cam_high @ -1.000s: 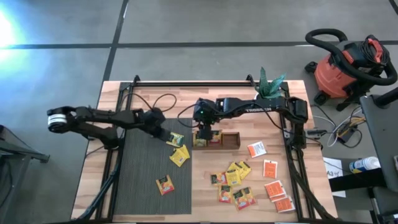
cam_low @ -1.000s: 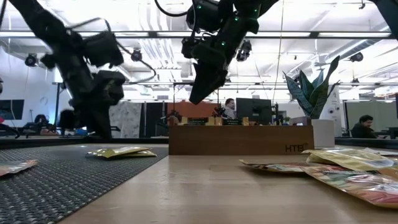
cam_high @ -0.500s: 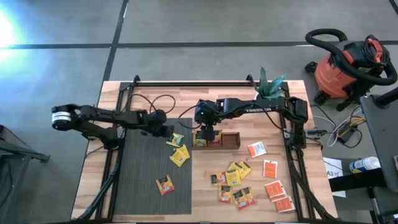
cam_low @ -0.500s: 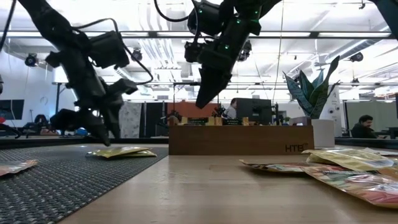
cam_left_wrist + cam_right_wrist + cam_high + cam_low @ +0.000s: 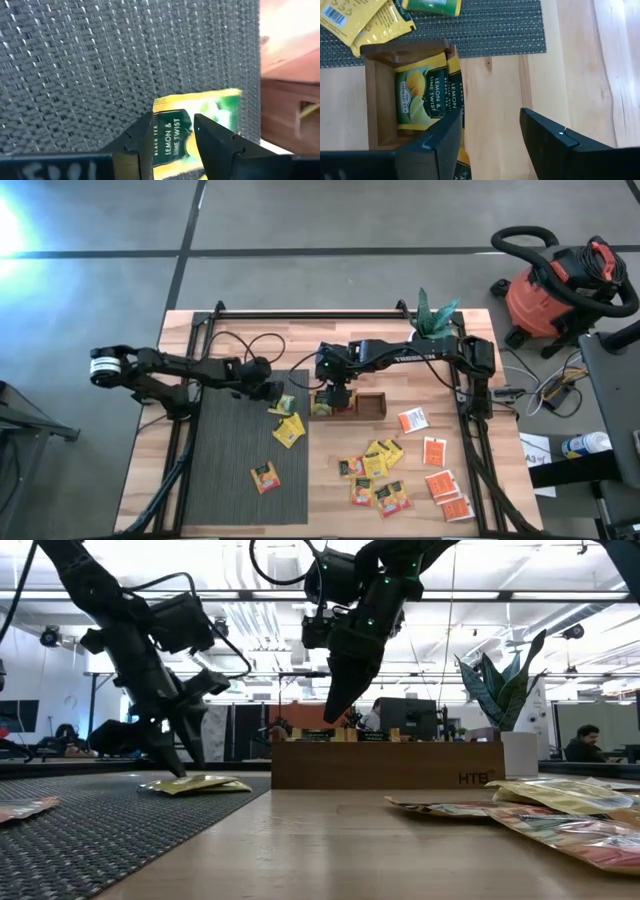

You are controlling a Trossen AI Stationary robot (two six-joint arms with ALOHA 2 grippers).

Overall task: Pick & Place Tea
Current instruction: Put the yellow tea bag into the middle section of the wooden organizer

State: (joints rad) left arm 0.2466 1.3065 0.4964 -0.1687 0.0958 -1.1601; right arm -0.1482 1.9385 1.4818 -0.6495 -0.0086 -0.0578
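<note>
1. the tea is many small flat sachets spread over the bench (image 5: pixel 330 330), plus some already in the wooden tray (image 5: pixel 352 402).
2. one yellow and green sachet (image 5: pixel 284 405) lies at the far right edge of the dark woven mat (image 5: pixel 235 455); in the left wrist view its label reads lemon & lime twist.
3. the left gripper (image 5: pixel 272 394) is right over that sachet, its fingers (image 5: pixel 215 137) parted to either side of the sachet and not closed on it.
4. a second yellow sachet (image 5: pixel 289 429) lies just nearer on the mat's right edge, and a third sachet (image 5: pixel 265 477) lies nearer still, by the mat's near right corner.
5. the tray stands on the bare wood just right of the mat; its left compartment holds yellow lemon sachets (image 5: pixel 422 95) lying face up.
6. the right gripper (image 5: pixel 330 395) hangs above the tray's left end, its fingers (image 5: pixel 555 142) spread wide with nothing between them.
7. a loose cluster of yellow sachets (image 5: pixel 375 470) lies on the wood near the tray, toward the near edge.
8. orange and white sachets (image 5: pixel 437 470) lie further right, well apart from the tray.
9. a potted plant (image 5: pixel 436 315) stands at the far right of the bench, and a red shop vacuum (image 5: pixel 555 285) stands on the floor beyond it.
</note>
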